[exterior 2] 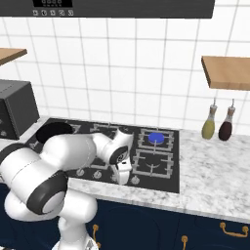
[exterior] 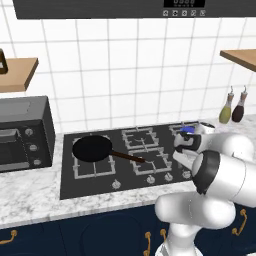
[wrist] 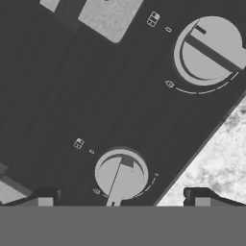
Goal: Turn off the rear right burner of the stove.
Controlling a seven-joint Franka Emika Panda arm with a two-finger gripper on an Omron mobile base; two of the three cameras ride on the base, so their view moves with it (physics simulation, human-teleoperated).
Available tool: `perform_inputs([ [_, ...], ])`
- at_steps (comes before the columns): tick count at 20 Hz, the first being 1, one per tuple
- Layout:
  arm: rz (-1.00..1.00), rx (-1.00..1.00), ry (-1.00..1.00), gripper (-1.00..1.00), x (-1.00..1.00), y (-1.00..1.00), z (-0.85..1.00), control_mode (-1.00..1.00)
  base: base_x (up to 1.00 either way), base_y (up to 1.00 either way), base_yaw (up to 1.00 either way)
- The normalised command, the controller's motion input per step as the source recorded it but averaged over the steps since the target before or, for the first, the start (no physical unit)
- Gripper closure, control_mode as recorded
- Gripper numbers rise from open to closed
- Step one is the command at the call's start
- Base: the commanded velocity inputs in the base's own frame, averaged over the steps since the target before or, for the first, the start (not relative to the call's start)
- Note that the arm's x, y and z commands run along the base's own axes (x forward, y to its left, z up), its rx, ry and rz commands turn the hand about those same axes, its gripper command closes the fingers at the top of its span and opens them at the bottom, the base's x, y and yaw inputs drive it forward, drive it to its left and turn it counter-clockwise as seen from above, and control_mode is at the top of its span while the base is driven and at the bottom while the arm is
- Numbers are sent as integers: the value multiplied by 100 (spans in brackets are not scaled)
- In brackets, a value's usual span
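White-tiled kitchen wall backs a marble counter (exterior 2: 215, 166) holding the wide black glass stove (exterior: 90, 186) w/ five square grey grates. Rear right burner (exterior 2: 156, 137), small & round w/ a blue flame disc, sits center-right of the right base view, at the cooktop's back corner. Black frying pan (exterior: 92, 148) rests on a left grate, handle toward frame center. Two-finger gripper (wrist: 120, 202) hangs low over the front knob row; fingertips (wrist: 45, 202) spread wide, empty, straddling a round silver knob (wrist: 121, 174) at bottom center of hand view. Second silver knob (wrist: 210, 50) upper right. Two bottles (exterior 2: 217, 124) by the wall, right; black oven (exterior: 22, 135) far left.
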Motion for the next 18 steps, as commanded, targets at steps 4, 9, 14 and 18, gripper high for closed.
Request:
perform_inputs([
  [4, 0, -3, -7, -100, 0, 0, -20, -100, 0, 0, 0],
  [9, 0, 0, -5, 100, 0, 0, -8, -100, 0, 0, 0],
  [14, 0, 0, 0, 100, 5, 0, 0, -100, 0, 0, 0],
  [18, -3, 0, 1, 100, 13, 0, 0, -100, 0, 0, 0],
])
